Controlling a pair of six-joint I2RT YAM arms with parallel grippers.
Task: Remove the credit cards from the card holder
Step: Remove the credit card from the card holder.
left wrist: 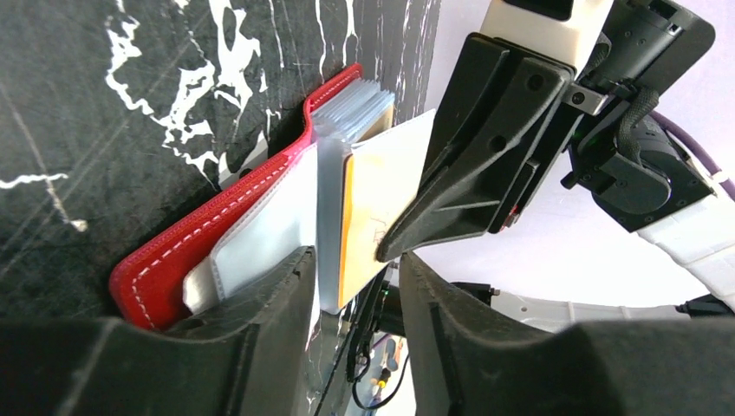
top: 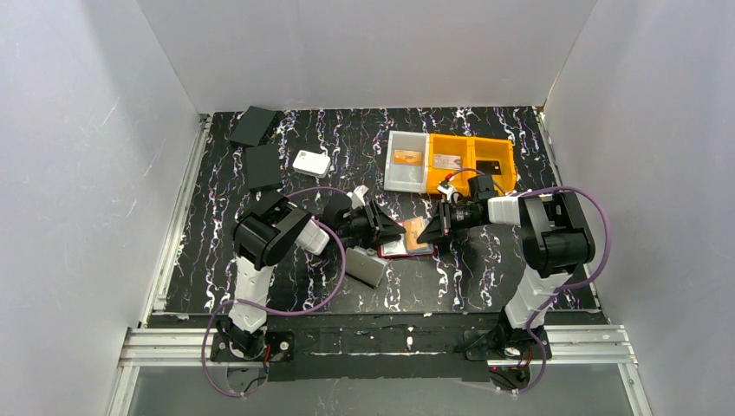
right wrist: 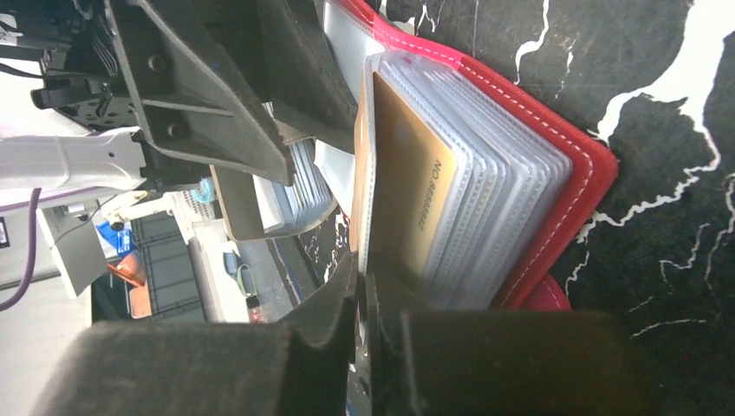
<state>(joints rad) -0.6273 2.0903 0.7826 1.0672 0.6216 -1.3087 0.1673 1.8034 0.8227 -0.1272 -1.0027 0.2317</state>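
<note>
Jaws of my right pincer point(right wrist: 362, 273) are clenched on the edge of an orange-gold credit card point(left wrist: 386, 173); bare or sleeved, I cannot tell. My left pincer point(left wrist: 355, 258) is released, its jaws apart astride the clear pages. The red card holder point(right wrist: 563, 173) lies open on the marbled table point(top: 485, 277), centre of the overhead frame.
</note>
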